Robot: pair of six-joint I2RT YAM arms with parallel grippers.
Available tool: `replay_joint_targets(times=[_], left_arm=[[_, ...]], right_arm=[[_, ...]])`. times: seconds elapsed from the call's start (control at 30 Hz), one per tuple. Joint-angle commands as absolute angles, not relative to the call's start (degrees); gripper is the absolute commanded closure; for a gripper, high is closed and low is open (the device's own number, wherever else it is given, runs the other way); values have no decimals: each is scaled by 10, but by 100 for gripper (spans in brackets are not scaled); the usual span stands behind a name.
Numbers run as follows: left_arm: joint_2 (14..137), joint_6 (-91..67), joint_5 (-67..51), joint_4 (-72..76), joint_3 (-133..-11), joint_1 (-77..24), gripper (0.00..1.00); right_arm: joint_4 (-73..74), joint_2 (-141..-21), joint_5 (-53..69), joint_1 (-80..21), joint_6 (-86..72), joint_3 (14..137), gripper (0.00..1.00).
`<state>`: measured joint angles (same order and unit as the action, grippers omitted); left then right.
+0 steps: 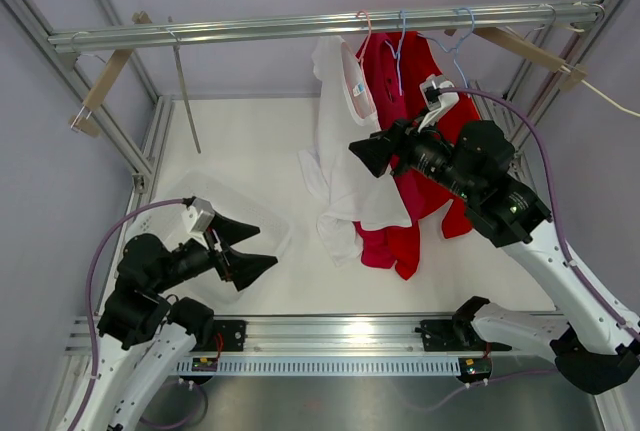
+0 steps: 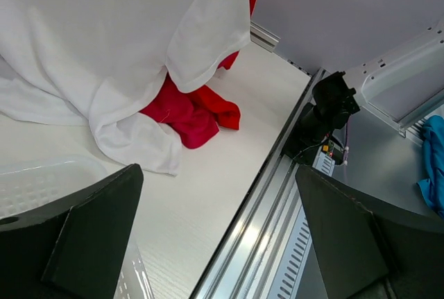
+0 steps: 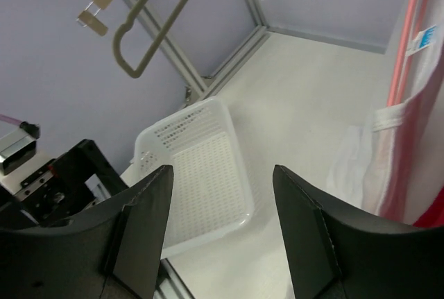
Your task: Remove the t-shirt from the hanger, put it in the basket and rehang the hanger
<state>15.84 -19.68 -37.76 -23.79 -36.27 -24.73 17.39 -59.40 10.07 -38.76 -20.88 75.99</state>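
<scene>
A white t-shirt (image 1: 345, 141) hangs on a pink hanger (image 1: 363, 23) from the overhead rail, its lower end bunched on the table. A red t-shirt (image 1: 420, 206) hangs behind it on a blue hanger (image 1: 401, 41). My right gripper (image 1: 362, 158) is open and empty, right beside the white shirt's right side at mid height. The right wrist view shows the white shirt (image 3: 416, 125) and pink hanger (image 3: 406, 42) at its right edge. My left gripper (image 1: 268, 245) is open and empty, well above the basket, left of the shirts. Its view shows the white (image 2: 104, 49) and red (image 2: 187, 115) shirts ahead.
A clear plastic basket (image 1: 215, 177) sits at the front left and shows in the right wrist view (image 3: 201, 174). The metal rail (image 1: 250, 31) spans the back. An empty hanger (image 1: 460, 46) and a blue one with a red shirt hang from it. The frame rail (image 2: 277, 195) runs along the table's near edge.
</scene>
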Motion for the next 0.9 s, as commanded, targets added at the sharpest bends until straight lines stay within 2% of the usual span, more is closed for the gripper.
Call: replay_joint_targets(times=[0.0, 0.17, 0.23, 0.27, 0.3, 0.33, 0.63, 0.8, 0.87], left_arm=[[140, -195, -354, -229, -361, -249, 1], [137, -214, -339, -229, -355, -249, 1], [136, -218, -335, -229, -353, -249, 1], [136, -218, -333, -229, -353, -249, 1], [138, -219, -333, -229, -352, -249, 1], [139, -218, -332, -229, -352, -249, 1], [144, -215, -345, -229, -352, -249, 1], [142, -216, -343, -229, -350, -249, 1], [144, -215, -345, -229, -350, -249, 1]], right_arm=[[206, -598, 17, -397, -159, 798, 32], [228, -611, -20, -397, -133, 830, 35], [232, -625, -34, -397, -120, 843, 42], [240, -633, -41, -397, -119, 860, 48], [245, -648, -47, -397, -117, 870, 59], [248, -656, -48, -397, -114, 880, 63], [268, -723, -90, -397, -97, 952, 85], [279, -776, -163, -397, -59, 1006, 84], [286, -801, -171, -397, -50, 1032, 69]])
